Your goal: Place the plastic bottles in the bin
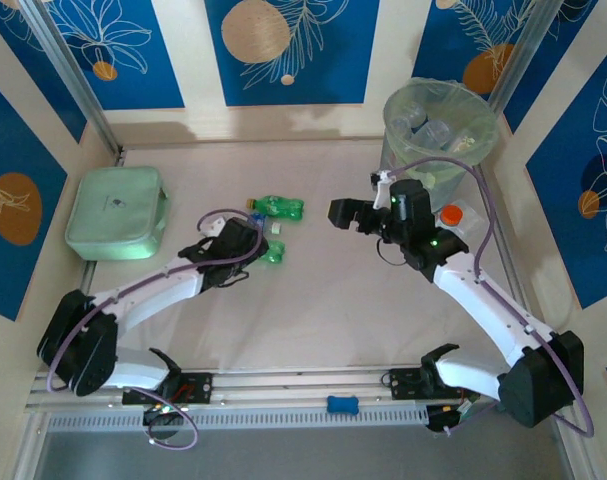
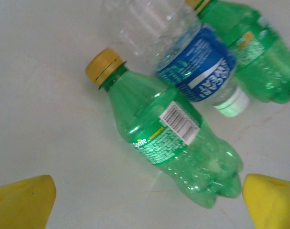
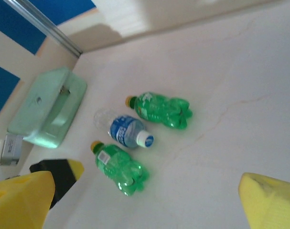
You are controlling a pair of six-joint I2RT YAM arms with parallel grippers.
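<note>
Three plastic bottles lie together mid-table: a far green bottle [image 1: 281, 207] [image 3: 161, 109] [image 2: 252, 47], a clear bottle with a blue label [image 1: 257, 220] [image 3: 125, 131] [image 2: 192, 62], and a near green bottle with a yellow cap [image 1: 274, 252] [image 3: 121, 164] [image 2: 168, 131]. My left gripper [image 1: 249, 238] [image 2: 147, 205] hovers open just left of them, and the near green bottle's base lies between its yellow fingertips [image 2: 271, 200]. My right gripper [image 1: 343, 214] [image 3: 145, 205] is open and empty, raised to the right of the bottles. The bin [image 1: 438, 125] stands at the back right with several bottles inside.
A flat mint-green box [image 1: 116, 212] [image 3: 49, 114] lies at the left. A white bottle with an orange cap [image 1: 450, 215] stands by the bin's base, behind my right arm. Walls close the table on three sides.
</note>
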